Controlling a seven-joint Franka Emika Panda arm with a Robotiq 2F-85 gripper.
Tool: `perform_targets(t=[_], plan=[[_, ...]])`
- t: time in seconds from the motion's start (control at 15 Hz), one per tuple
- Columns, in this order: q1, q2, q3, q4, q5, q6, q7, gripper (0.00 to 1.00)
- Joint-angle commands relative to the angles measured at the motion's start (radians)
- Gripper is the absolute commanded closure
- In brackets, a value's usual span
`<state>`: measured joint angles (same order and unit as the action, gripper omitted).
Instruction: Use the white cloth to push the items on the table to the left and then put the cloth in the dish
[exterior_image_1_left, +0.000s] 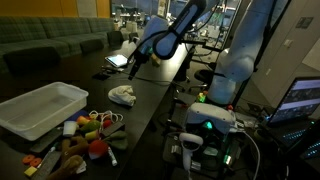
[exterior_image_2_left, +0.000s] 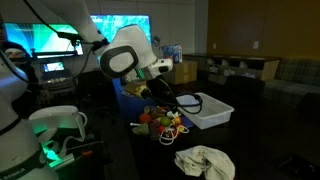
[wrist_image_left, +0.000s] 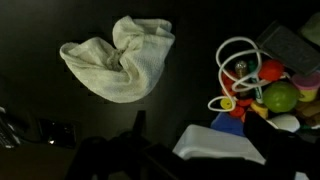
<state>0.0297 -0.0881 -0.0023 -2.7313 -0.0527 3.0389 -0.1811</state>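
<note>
The white cloth (exterior_image_1_left: 123, 95) lies crumpled on the dark table, apart from the toys; it also shows in the other exterior view (exterior_image_2_left: 205, 161) and the wrist view (wrist_image_left: 120, 58). A pile of small colourful items (exterior_image_1_left: 85, 135) (exterior_image_2_left: 163, 122) (wrist_image_left: 258, 85) lies beside the white dish (exterior_image_1_left: 42, 108) (exterior_image_2_left: 212, 110), whose corner shows in the wrist view (wrist_image_left: 222, 145). My gripper (exterior_image_1_left: 133, 64) (exterior_image_2_left: 166, 90) (wrist_image_left: 200, 122) hangs well above the table between the cloth and the items. Its fingers look spread and hold nothing.
A small flat device (exterior_image_1_left: 118, 60) lies farther back on the table. A sofa (exterior_image_1_left: 50, 42) stands behind it. The robot base with green lights (exterior_image_1_left: 208, 125) and cables sits by the table edge. A screen (exterior_image_2_left: 120, 30) glows behind the arm.
</note>
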Motion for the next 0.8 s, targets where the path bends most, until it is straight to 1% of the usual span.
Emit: perform_targets(t=[0.0, 0.07, 0.2, 0.27, 0.33, 0.4, 0.53, 0.67, 0.73], plan=[[-0.063, 0.237, -0.015, 0.087, -0.167, 0.128, 0.011, 0.0], [-0.055, 0.29, -0.05, 0.116, -0.216, 0.137, 0.017, 0.0], [0.017, 0.393, -0.152, 0.19, -0.271, 0.135, 0.036, 0.0], [0.055, 0.449, -0.194, 0.233, -0.28, 0.14, 0.049, 0.0], [0.077, 0.497, -0.211, 0.272, -0.273, 0.142, 0.052, 0.0], [0.118, 0.546, -0.247, 0.314, -0.267, 0.147, 0.066, 0.0], [0.147, 0.628, -0.255, 0.394, -0.225, 0.134, 0.066, 0.0], [0.146, 0.706, -0.232, 0.475, -0.199, 0.115, 0.074, 0.0], [0.154, 0.743, -0.233, 0.513, -0.19, 0.11, 0.081, 0.0]])
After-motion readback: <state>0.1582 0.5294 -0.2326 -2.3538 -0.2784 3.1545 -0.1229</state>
